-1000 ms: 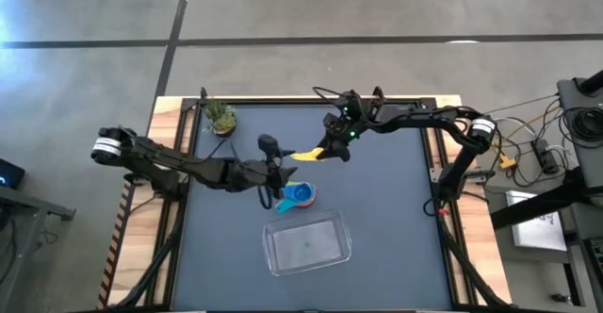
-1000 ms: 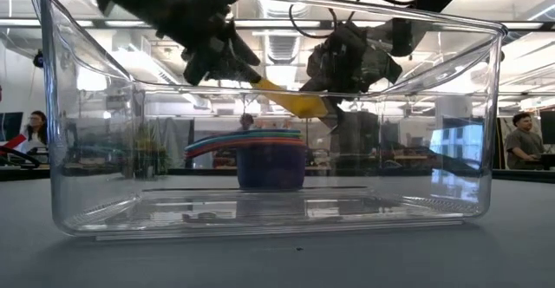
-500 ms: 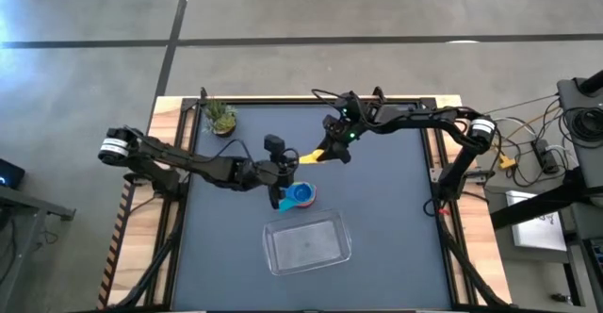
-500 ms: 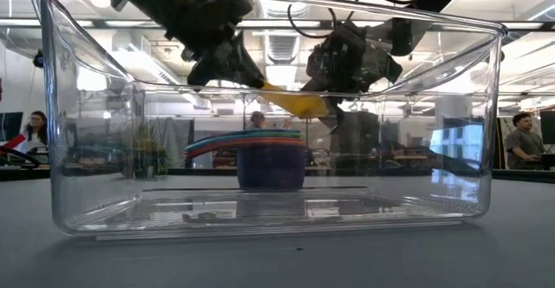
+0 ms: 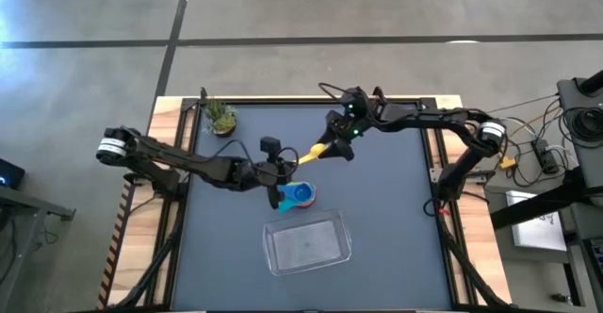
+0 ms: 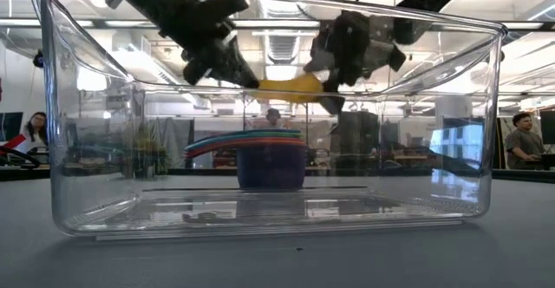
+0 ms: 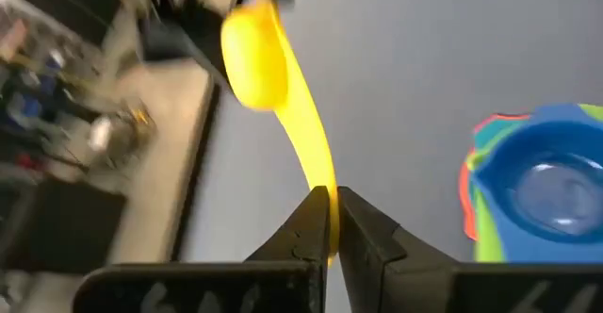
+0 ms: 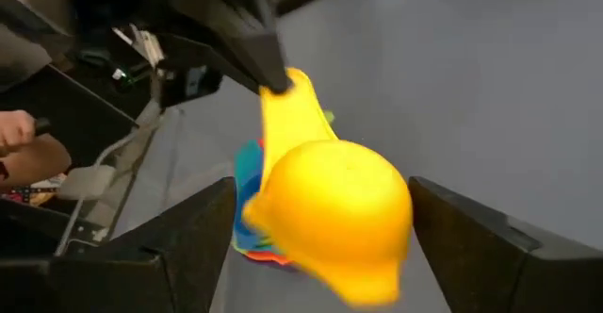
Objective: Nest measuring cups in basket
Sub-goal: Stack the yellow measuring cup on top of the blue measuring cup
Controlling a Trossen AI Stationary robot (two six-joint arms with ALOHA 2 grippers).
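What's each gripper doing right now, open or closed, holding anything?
Left gripper: closed on the yellow cup's handle.
Right gripper: open around the yellow cup's bowl, not gripping it.

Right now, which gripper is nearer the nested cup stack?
Left. The left gripper hangs just above the cup stack, shut on the yellow cup's handle. The right gripper is farther back over the table, open around that cup's bowl.
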